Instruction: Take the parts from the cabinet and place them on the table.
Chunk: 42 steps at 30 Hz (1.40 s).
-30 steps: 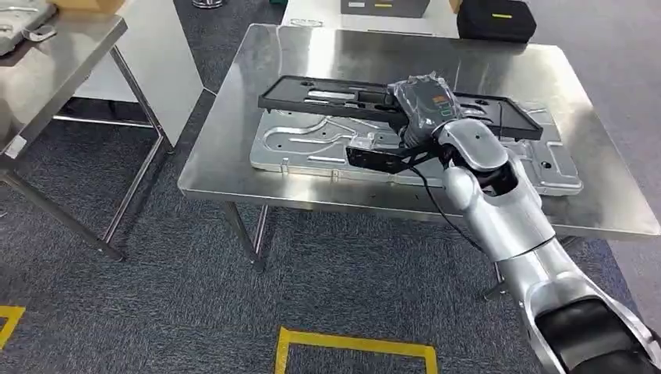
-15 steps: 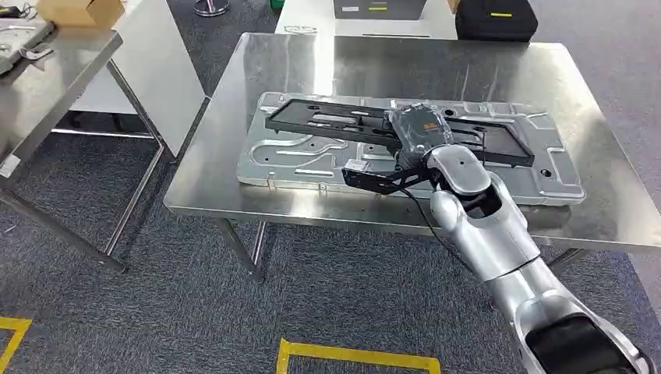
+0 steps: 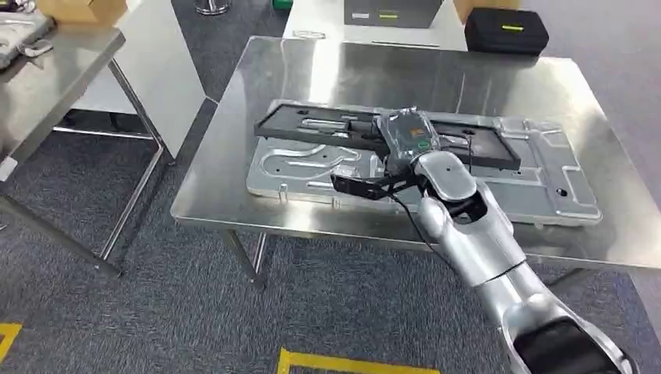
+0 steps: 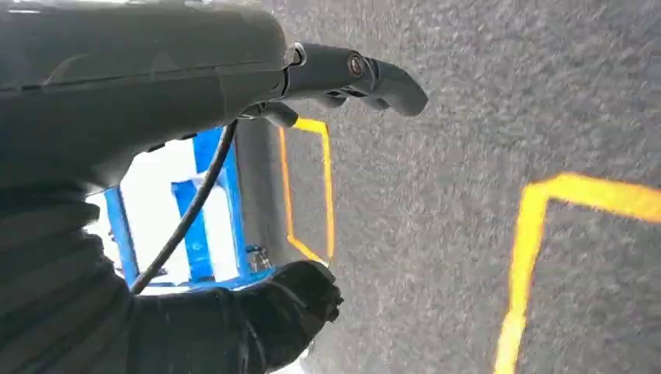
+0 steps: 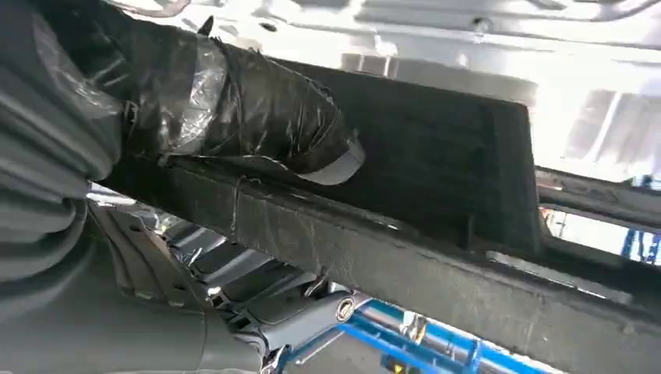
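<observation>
A long black plastic part (image 3: pixel 327 128) lies lengthwise over a silver stamped metal panel (image 3: pixel 538 187) on the steel table (image 3: pixel 468 70). My right hand (image 3: pixel 405 136) grips the black part near its middle. In the right wrist view the wrapped thumb (image 5: pixel 257 117) presses on the black part (image 5: pixel 436 171), and the fingers sit under its edge. I cannot tell whether the part touches the panel. My left hand (image 4: pixel 312 179) hangs above the carpet, thumb and fingers apart, holding nothing.
A second steel table (image 3: pixel 54 70) with a cardboard box (image 3: pixel 82 9) stands at the left. A black case (image 3: pixel 507 31) and a grey box (image 3: pixel 386 12) sit beyond the table's far edge. Yellow tape (image 3: pixel 355 362) marks the carpet near me.
The whole view has shifted a little. The black part, still in my right hand, now sits more squarely over the silver panel, whose far edge shows beyond it.
</observation>
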Each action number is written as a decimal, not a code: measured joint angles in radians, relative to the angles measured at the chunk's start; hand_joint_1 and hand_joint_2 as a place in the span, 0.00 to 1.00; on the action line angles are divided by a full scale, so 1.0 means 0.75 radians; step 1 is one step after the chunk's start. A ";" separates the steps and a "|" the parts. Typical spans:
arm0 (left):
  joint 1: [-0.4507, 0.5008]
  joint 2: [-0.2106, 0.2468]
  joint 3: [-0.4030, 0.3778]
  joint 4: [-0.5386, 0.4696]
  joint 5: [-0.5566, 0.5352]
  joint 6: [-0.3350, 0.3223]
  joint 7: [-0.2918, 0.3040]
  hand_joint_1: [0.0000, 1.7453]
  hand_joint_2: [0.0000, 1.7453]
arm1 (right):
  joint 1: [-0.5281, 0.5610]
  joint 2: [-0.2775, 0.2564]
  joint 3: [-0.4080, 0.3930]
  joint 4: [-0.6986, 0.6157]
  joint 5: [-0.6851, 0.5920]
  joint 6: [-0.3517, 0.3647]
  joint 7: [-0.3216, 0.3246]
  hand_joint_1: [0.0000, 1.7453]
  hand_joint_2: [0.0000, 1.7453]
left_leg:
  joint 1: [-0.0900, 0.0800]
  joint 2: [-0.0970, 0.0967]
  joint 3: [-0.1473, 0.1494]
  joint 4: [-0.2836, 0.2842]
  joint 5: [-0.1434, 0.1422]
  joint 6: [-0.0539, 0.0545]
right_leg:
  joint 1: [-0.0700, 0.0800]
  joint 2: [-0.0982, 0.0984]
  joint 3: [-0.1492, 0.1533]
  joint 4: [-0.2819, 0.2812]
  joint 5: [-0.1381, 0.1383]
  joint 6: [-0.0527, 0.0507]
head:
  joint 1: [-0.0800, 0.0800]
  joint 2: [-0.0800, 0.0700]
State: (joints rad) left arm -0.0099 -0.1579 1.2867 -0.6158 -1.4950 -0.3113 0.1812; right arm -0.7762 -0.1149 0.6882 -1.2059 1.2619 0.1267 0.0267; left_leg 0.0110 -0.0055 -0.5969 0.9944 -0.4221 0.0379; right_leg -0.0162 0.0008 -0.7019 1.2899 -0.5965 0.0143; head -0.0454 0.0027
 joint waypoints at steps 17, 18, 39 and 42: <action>-0.005 0.091 -0.001 0.183 0.000 0.076 0.004 0.00 1.00 | 0.089 0.036 0.003 0.088 0.033 -0.031 0.012 1.00 1.00 | 0.002 0.000 -0.204 0.451 -0.210 -0.080 | 0.004 -0.001 0.136 -0.327 0.176 -0.071 | -0.001 0.000; -0.004 0.091 -0.001 0.186 0.000 0.078 0.005 0.00 1.00 | 0.095 0.036 0.003 0.089 0.033 -0.031 0.011 1.00 1.00 | 0.002 0.000 -0.197 0.405 -0.156 -0.076 | 0.007 0.000 0.147 -0.327 0.168 -0.071 | -0.001 0.000; -0.012 0.105 0.000 0.211 0.000 0.090 0.006 0.00 1.00 | 0.106 0.040 0.003 0.110 0.035 -0.028 0.005 1.00 1.00 | -0.006 -0.003 0.063 0.029 -0.085 -0.045 | -0.003 -0.004 0.083 -0.307 0.212 -0.017 | 0.001 0.000; -0.013 0.104 0.000 0.214 0.000 0.092 0.009 0.00 1.00 | 0.109 0.037 0.003 0.108 0.033 -0.024 0.004 1.00 1.00 | 0.002 0.000 0.075 0.030 -0.106 -0.067 | -0.009 -0.001 0.108 -0.327 0.205 -0.044 | 0.002 0.000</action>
State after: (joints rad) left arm -0.0197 -0.0801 1.2867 -0.4555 -1.4950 -0.2422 0.1877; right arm -0.6944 -0.0870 0.6905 -1.1246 1.2867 0.1083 0.0298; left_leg 0.0124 -0.0058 -0.5403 1.0173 -0.5014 -0.0127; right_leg -0.0227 -0.0002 -0.6207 1.0448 -0.4424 -0.0185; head -0.0439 0.0027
